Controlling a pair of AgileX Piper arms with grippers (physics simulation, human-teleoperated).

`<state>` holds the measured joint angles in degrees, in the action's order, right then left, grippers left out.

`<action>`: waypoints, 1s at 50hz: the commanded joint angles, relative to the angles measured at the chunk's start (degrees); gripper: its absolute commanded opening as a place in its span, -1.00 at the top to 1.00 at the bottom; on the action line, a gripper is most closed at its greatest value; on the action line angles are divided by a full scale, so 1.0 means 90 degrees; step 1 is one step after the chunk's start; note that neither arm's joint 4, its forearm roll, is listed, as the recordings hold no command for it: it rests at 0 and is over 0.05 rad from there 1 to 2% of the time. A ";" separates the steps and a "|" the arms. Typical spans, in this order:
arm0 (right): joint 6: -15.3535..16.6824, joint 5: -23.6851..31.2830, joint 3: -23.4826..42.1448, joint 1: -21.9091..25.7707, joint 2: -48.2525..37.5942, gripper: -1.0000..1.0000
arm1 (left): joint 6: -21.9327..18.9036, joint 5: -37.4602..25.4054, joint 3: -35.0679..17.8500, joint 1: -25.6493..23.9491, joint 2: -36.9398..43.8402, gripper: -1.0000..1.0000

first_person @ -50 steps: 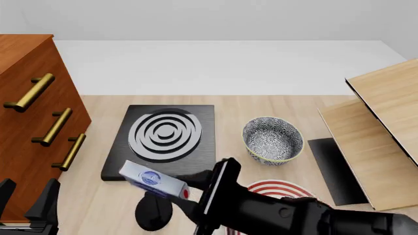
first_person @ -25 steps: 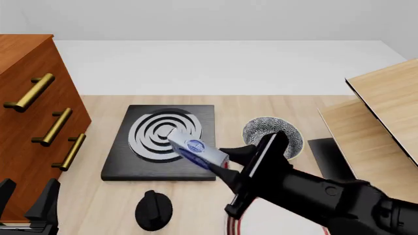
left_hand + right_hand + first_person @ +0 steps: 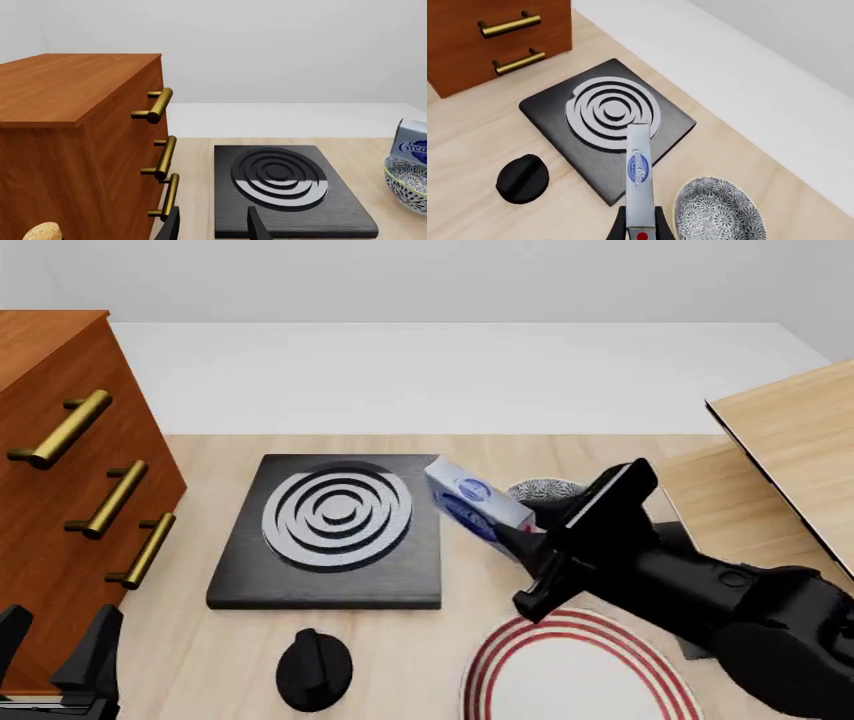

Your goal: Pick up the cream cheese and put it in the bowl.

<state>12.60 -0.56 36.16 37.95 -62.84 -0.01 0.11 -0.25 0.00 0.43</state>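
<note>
My right gripper (image 3: 523, 537) is shut on the cream cheese (image 3: 474, 503), a pale box with a round blue logo and a red mark, held in the air at the left edge of the speckled bowl (image 3: 546, 490), which my arm mostly hides. In the right wrist view the box (image 3: 638, 177) stands on edge between my fingers, with the bowl (image 3: 718, 212) just beside it. In the left wrist view the box (image 3: 413, 147) shows above the bowl's rim (image 3: 405, 183). My left gripper (image 3: 54, 655) is open and empty at the near left corner.
A black stove plate with grey rings (image 3: 334, 525) lies left of the bowl, a black knob (image 3: 314, 668) in front of it. A white plate with red rings (image 3: 581, 675) lies near. A wooden drawer cabinet (image 3: 67, 480) stands left, wooden boards (image 3: 781, 500) right.
My right gripper has carried the cream cheese up and to the right, from near the knob, over the stove plate, to the bowl's left edge. The left arm has not moved.
</note>
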 commanded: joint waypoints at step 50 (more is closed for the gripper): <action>0.0245 0.0807 -0.0021 -0.2039 0.0318 1.00 | 0.0000 0.0000 0.0000 0.0000 -0.0001 -1.00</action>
<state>15.21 7.26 36.09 21.73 -59.62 0.00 0.11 -0.25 0.00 0.43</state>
